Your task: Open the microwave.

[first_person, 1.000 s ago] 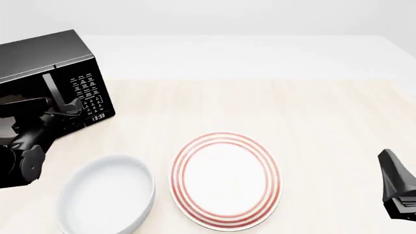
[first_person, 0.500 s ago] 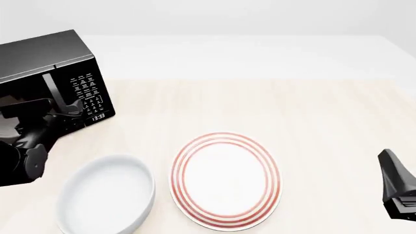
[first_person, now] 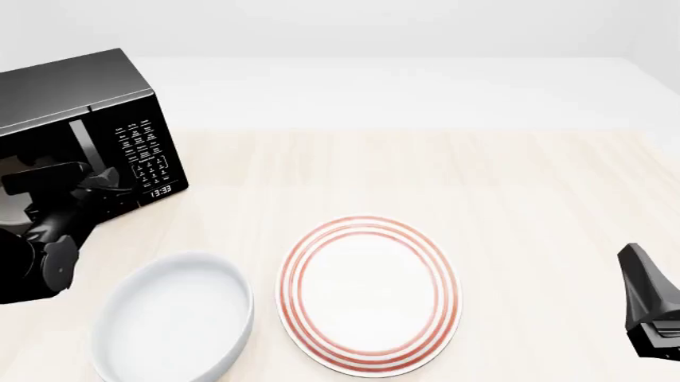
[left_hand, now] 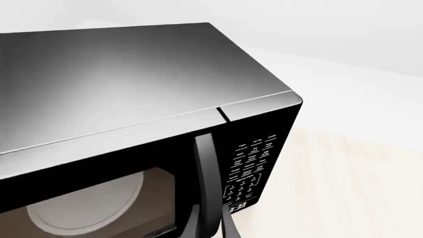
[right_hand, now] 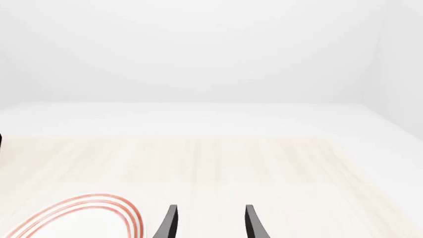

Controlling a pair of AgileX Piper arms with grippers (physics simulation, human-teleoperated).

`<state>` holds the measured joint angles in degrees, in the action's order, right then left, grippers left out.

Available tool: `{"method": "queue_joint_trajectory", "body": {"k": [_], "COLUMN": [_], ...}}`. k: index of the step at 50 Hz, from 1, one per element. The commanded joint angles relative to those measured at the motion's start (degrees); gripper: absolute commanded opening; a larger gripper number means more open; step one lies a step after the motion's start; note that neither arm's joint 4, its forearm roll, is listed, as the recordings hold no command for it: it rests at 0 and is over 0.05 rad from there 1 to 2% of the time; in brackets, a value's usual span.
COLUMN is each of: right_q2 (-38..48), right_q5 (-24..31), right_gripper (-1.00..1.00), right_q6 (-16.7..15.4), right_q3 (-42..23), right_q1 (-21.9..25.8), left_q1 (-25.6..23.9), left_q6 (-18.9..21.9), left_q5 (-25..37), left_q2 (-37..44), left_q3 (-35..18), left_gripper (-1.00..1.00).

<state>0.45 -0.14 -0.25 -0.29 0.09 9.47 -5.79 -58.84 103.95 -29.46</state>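
The microwave (first_person: 91, 131) stood at the far left of the counter (first_person: 425, 175), its keypad panel (first_person: 146, 151) facing the red-ringed plate (first_person: 370, 294) and the white bowl (first_person: 175, 318) that lay nearer the camera. Its door looked shut or very nearly so, the vertical door handle (left_hand: 206, 183) running down just beside the keypad. The left end effector (first_person: 101, 185) was at the microwave's front, level with the lower end of that handle. In the left wrist view two dark finger tips (left_hand: 228, 229) rose close on either side of the handle's foot, so the end effector seemed narrow and set about the handle, though whether it truly clamped it I cannot tell.

To do the step well, I judged the fingers should keep a firm hold low on the handle and draw along the arc of the door's hinge, away from the keypad side, rather than straight back; a straight pull could slide the whole microwave across the counter or slip off the handle.

The right end effector (right_hand: 208, 223) hung well away from the microwave, beyond the plate, its fingers standing apart with nothing between them.

The microwave's left side was cut off by the front view's edge, the hinge was not visible, and the pale turntable (left_hand: 86, 210) showed only dimly through the window.
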Motion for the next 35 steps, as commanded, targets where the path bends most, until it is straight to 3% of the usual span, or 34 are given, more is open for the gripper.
{"method": "queue_joint_trajectory", "body": {"k": [1,24,26,35], "right_q2": [0.0,0.0,0.0,0.0], "right_q5": [0.0,0.0,0.0,0.0], "right_gripper": [1.0,1.0,1.0,1.0], "right_q6": [0.0,0.0,0.0,0.0], "right_q3": [0.0,0.0,0.0,0.0], "right_q1": [0.0,0.0,0.0,0.0], "left_q1": [-0.6,-1.5,-2.9,-4.0], "left_q6": [0.1,0.2,-0.1,0.0], "left_q5": [0.1,0.2,-0.3,-1.1], "left_q2": [0.4,-1.2,-5.8,-8.1], "left_q3": [-0.2,0.3,3.7,5.9], "left_gripper": [-1.0,-1.0,-1.0,-1.0]}}
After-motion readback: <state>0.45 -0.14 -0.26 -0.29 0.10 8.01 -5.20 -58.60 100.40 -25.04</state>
